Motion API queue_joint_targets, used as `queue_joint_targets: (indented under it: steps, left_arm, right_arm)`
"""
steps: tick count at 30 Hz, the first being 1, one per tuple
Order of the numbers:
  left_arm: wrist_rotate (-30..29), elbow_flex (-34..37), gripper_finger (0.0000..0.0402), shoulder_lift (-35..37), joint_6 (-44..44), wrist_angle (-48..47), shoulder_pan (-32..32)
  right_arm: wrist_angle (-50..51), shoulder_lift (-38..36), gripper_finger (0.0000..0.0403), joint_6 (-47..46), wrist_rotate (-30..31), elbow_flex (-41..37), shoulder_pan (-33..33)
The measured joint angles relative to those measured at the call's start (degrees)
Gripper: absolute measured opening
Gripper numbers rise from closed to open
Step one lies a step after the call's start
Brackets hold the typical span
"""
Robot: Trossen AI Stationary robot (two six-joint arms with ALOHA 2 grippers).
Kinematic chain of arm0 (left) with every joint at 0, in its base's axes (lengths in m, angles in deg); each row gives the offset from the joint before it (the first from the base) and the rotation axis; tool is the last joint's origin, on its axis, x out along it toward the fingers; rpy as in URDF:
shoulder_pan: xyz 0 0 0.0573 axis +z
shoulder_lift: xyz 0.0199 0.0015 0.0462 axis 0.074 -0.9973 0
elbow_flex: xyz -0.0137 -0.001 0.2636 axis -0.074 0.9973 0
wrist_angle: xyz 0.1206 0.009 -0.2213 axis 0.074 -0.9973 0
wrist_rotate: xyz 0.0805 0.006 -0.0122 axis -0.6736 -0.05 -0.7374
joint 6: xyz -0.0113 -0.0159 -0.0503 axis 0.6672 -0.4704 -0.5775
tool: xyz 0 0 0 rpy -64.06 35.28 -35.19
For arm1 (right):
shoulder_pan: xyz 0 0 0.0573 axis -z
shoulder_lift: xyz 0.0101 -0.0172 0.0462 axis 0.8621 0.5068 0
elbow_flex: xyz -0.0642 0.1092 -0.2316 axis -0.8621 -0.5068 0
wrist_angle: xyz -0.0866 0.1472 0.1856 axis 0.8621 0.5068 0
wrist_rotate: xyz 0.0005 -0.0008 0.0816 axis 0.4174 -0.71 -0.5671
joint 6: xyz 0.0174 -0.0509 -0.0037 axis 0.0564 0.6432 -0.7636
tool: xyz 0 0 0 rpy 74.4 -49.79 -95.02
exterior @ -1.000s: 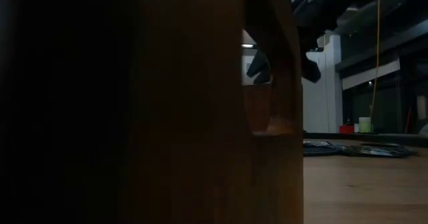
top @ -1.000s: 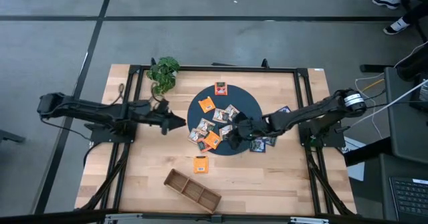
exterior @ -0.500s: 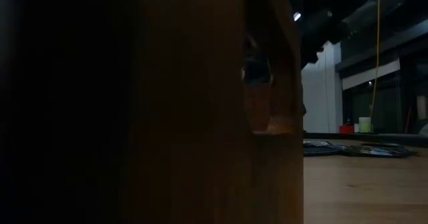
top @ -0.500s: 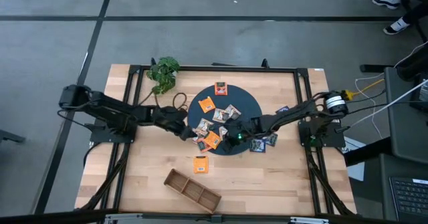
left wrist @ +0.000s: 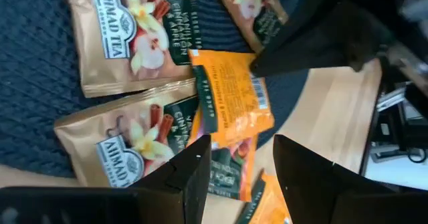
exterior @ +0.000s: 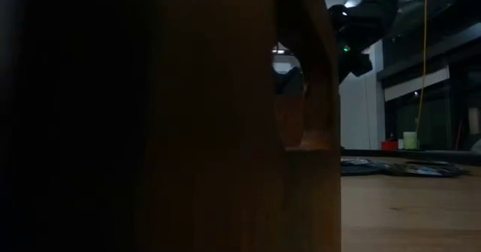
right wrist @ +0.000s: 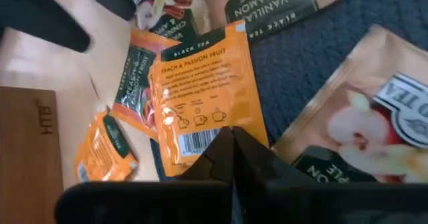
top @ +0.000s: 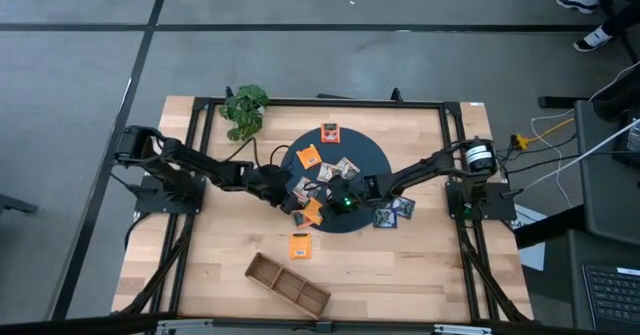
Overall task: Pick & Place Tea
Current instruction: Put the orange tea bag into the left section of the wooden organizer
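Several tea sachets lie on the round dark mat (top: 375, 155) and around it. One orange sachet (right wrist: 200, 83), printed with a barcode, lies at the mat's near left edge (top: 313, 212), partly over a dark-and-orange sachet (right wrist: 134, 83). My right gripper (right wrist: 231, 132) has come from the table's right (top: 332, 203) and is shut on it. My left gripper (left wrist: 237, 150) stands open just left of it (top: 292, 195), above two pale gold sachets (left wrist: 127, 144). The orange sachet (left wrist: 231, 97) lies beyond its fingertips. My right gripper pinches the orange sachet by its barcode-end edge (right wrist: 204, 142) between its two fingertips. The fingers come slanting down from the table's right. The sachet's other end rests over the neighbouring sachet. Whether the held end is off the mat, I cannot tell.
A long brown compartment tray (top: 288, 283) lies near the front edge and fills most of the low view (exterior: 150, 116). One more orange sachet (top: 300, 245) lies on the wood between the tray and the mat. A green plant (top: 244, 110) stands at the far left. Dark sachets (top: 395, 212) lie right of the mat.
My left gripper has gone toward the table's right, from the bare wood to the mat's left edge. My right gripper has gone left across the mat's near part to the orange sachet and now has hold of it.
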Motion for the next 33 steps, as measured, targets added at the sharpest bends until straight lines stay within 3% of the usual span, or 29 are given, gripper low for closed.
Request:
queue_joint_targets:
  steps: [10, 19, 33]
  left_arm:
    - [1.07, 0.00, 0.0157, -0.49, 0.04, -0.88, 0.00]
    - [-1.30, 0.00, 0.0157, -0.49, 0.56, -4.56, 0.00]
    - [-3.63, -0.11, 0.0157, -3.46, -0.95, -2.94, 0.00]
  right_arm:
    - [7.86, 2.10, 0.0004, 4.27, 4.21, 5.98, 0.70]
    - [7.74, 2.21, 0.0005, 4.28, 3.25, 6.24, 2.03]
    - [4.90, 2.38, 0.0005, 2.93, 3.09, 6.09, 2.18]
